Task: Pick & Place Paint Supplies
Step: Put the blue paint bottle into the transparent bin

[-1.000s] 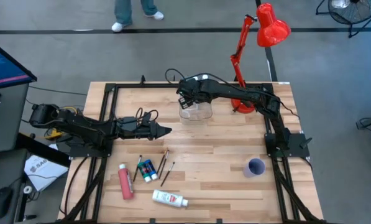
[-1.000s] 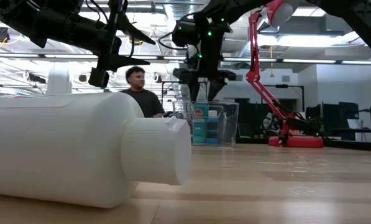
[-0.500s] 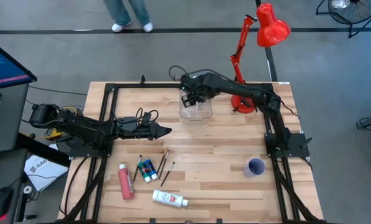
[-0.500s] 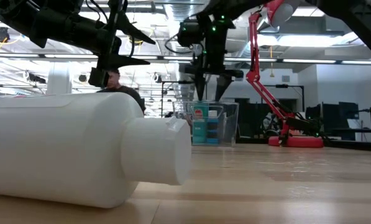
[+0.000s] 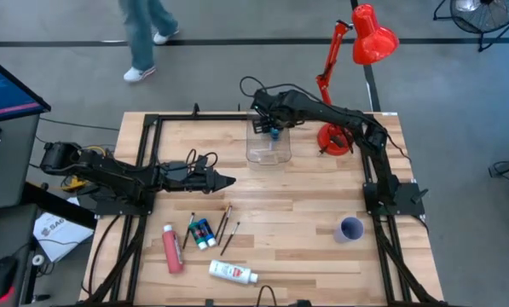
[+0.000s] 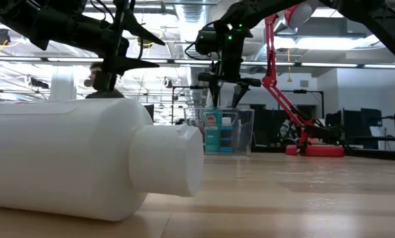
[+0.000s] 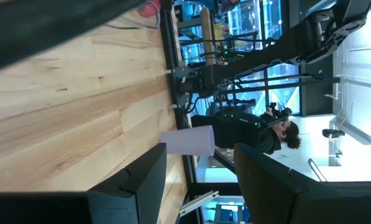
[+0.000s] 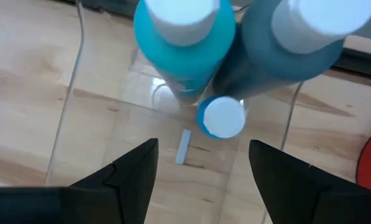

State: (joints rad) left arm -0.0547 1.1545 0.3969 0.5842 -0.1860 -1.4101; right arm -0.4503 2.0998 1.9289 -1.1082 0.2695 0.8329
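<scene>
1. Right gripper point(image 5: 269, 128) hung above the clear box point(image 5: 268, 153), fingers point(image 8: 130, 169) spread wide apart, nothing between them, touching nothing.
2. Directly below that gripper, inside the box: light blue bottle point(image 8: 184, 37) and grey bottle point(image 8: 294, 40) standing upright side by side, touching; small blue bottle with white cap point(image 8: 220, 117) just beside both, on the box floor.
3. From table height, right gripper point(image 6: 226, 84) seen poised over the box point(image 6: 227, 131), fingertips clear of its rim.
4. Left gripper point(image 5: 226, 180) held above bare tabletop, well apart from the right one; fingers point(image 7: 138, 180) parted, empty.
5. Purple cup point(image 7: 188, 140) seen beyond the left fingers, at the far table edge.
6. Near the left gripper, toward the front of the table: thin paintbrushes point(image 5: 226, 227), small blue-green tubes point(image 5: 203, 233), pink-red bottle point(image 5: 172, 249) and white bottle point(image 5: 231, 272), all lying flat.
7. Red lamp point(image 5: 353, 64) stood just beyond the right arm.
</scene>
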